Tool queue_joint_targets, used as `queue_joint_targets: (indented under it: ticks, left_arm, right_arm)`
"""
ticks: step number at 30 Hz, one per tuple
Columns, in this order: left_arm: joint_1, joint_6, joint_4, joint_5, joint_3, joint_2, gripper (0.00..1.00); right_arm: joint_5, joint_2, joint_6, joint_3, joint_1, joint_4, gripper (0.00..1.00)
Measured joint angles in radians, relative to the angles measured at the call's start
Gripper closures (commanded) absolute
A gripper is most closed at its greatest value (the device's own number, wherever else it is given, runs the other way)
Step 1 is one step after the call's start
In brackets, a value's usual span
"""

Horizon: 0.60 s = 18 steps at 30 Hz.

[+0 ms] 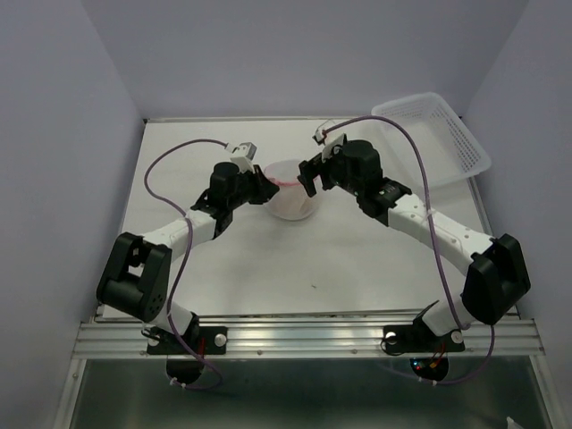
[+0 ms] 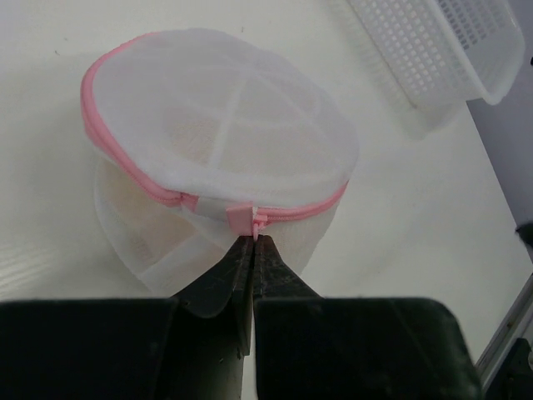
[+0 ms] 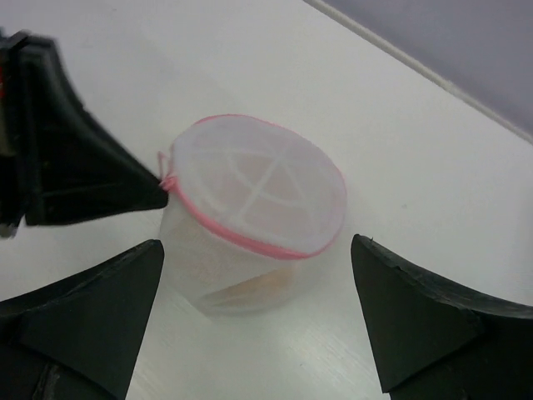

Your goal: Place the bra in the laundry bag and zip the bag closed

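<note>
The laundry bag [image 1: 290,189] stands upright in the middle of the table, a white mesh pouch with its round lid on top and a pink zipper rim [image 3: 241,237] running round it. The bra [image 3: 250,287] shows only as a peach shape through the mesh wall. My left gripper [image 2: 256,239] is shut on the small pink zipper pull at the bag's rim [image 2: 260,218]. My right gripper [image 3: 256,243] hangs open just off the other side of the bag, its fingers [image 3: 100,308] wide apart and touching nothing. The left gripper's tip [image 3: 154,187] shows at the rim in the right wrist view.
A white slotted plastic basket [image 1: 433,134] sits at the far right corner of the table, also seen in the left wrist view [image 2: 441,50]. Grey walls close in the table on the left, right and far sides.
</note>
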Motion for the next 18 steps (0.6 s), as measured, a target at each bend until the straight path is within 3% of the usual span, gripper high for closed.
queue_joint_targets:
  ticks: [2, 6, 8, 15, 17, 18]
  left_arm:
    - [-0.012, 0.002, 0.001, -0.011, -0.031, -0.013, 0.90]
    - [-0.017, 0.010, 0.001, -0.035, -0.076, -0.018, 0.66]
    - [-0.024, 0.016, 0.001, -0.052, -0.090, -0.024, 0.59]
    - [-0.095, 0.040, 0.008, -0.087, -0.116, -0.074, 0.55]
    - [-0.114, 0.047, 0.014, -0.088, -0.116, -0.077, 0.49]
    - [-0.119, 0.048, 0.015, -0.087, -0.116, -0.077, 0.38]
  right_arm:
    - [0.105, 0.017, 0.095, 0.013, -0.004, -0.003, 0.00]
    - [0.242, 0.095, 0.228, 0.075, -0.009, -0.029, 0.00]
    - [0.275, 0.129, 0.274, 0.091, -0.012, -0.042, 0.00]
    - [0.285, 0.215, 0.336, 0.134, -0.013, -0.075, 0.00]
    - [0.285, 0.231, 0.341, 0.142, -0.013, -0.078, 0.00]
    - [0.285, 0.240, 0.343, 0.146, -0.013, -0.079, 0.00]
